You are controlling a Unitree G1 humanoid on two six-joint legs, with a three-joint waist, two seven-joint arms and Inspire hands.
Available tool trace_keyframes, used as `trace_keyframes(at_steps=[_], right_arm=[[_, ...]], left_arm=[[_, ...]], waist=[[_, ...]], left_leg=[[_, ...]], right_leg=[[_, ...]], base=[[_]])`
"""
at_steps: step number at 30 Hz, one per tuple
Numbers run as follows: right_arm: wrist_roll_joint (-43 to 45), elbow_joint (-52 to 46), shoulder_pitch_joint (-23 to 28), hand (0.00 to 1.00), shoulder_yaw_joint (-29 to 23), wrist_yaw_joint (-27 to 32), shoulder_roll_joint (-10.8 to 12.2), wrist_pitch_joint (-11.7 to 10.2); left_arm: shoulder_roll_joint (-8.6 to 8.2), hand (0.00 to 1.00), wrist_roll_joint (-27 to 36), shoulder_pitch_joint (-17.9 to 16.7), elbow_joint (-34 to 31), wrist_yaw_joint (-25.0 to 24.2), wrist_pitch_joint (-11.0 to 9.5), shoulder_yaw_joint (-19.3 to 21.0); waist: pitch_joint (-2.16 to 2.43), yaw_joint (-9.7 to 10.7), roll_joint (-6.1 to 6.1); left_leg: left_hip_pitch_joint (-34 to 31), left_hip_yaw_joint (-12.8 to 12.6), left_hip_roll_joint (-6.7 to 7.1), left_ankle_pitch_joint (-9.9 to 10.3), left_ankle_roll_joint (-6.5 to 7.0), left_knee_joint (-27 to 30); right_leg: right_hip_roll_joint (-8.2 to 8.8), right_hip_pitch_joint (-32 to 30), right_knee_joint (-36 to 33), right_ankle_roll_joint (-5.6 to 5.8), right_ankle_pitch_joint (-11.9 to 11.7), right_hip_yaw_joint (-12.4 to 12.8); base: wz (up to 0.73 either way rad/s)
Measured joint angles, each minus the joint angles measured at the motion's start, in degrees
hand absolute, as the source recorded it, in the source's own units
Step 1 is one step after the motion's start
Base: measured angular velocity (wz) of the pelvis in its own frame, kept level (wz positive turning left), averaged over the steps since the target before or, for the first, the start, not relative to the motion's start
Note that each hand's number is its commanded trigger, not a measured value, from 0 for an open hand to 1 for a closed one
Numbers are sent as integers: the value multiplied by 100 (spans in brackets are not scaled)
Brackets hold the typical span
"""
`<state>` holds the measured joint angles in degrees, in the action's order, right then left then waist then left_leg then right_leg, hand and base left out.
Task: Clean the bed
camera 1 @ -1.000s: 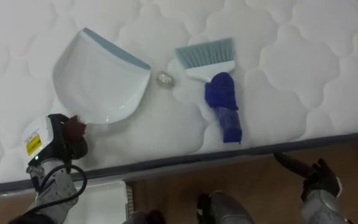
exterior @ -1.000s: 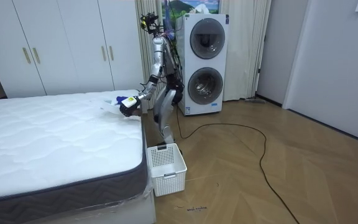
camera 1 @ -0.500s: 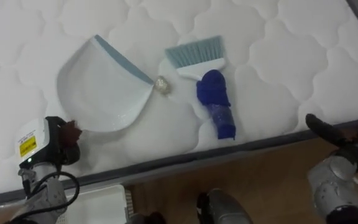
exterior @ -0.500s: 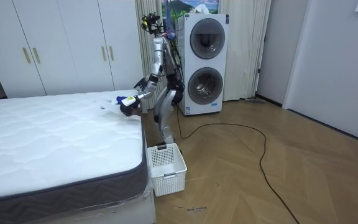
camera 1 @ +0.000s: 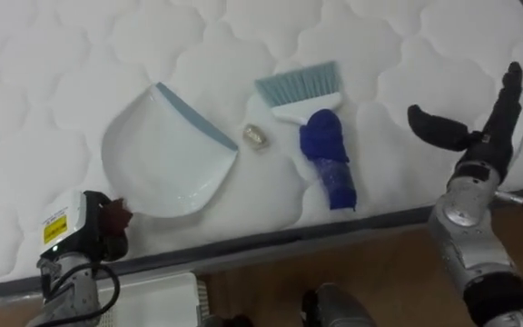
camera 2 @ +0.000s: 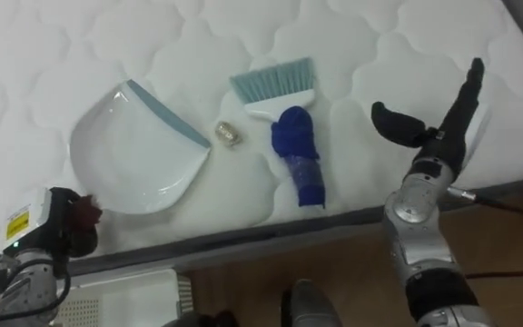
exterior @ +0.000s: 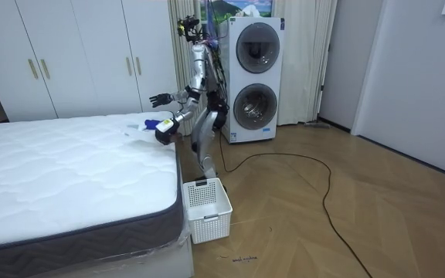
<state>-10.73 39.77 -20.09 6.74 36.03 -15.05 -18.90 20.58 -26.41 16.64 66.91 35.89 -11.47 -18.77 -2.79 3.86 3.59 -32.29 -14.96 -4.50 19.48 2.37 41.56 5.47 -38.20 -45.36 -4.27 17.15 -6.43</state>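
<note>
Right hand (camera 1: 481,145) is now rising over the bed (camera 1: 53,54) edge, fingers spread, empty, likely going for the brush (camera 1: 320,136). Left hand (camera 1: 84,232) is gripping the dustpan (camera 1: 166,154) beside the scrap (camera 1: 255,137).

White basket (exterior: 211,225) on the floor (exterior: 323,224), 2 stacked washers (exterior: 254,77) behind.

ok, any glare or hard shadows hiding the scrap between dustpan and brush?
Left eye view: light is even, no glare; the scrap stands out from the mattress with just a faint shadow, as does the brush. The white dustpan is low-contrast against the mattress, marked mainly by its blue-grey lip. Right eye view: the open right hand throws no shadow on them.
</note>
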Motion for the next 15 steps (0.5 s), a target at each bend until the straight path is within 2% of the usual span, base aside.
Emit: trace_keyframes(at_steps=[4,5,6,9,15], right_arm=[[-37,284,-171,0,337,-220,4,0],[-38,304,-226,0,391,-308,6,0],[-43,334,-245,0,428,-365,7,0],[-46,381,-254,0,517,-694,6,0],[-305,706,-385,0,802,-1219,36,29]], left_arm=[[1,100,164,63,0,-230,-5,-18],[0,100,216,133,2,-305,-12,-17],[-3,100,216,151,1,-330,-19,-17],[-4,100,220,195,-3,-491,-58,-14],[-22,100,220,243,-69,-714,-12,-10]], waist=[[-24,-127,23],[-61,-180,14],[-73,-219,1],[-78,-289,-8],[-94,-441,-32]], left_leg=[[-91,31,22,0,0,0],[-123,33,19,0,0,8],[-129,33,18,0,0,10],[-201,93,20,0,0,37],[-275,106,-8,8,14,180]], right_leg=[[44,-67,-26,-4,27,-51],[49,-98,-31,-3,28,-61],[47,-105,-31,-3,28,-61],[49,-127,-26,4,34,-99],[47,-157,-36,12,38,-122]], base=[[7],[10],[5],[8],[0]])
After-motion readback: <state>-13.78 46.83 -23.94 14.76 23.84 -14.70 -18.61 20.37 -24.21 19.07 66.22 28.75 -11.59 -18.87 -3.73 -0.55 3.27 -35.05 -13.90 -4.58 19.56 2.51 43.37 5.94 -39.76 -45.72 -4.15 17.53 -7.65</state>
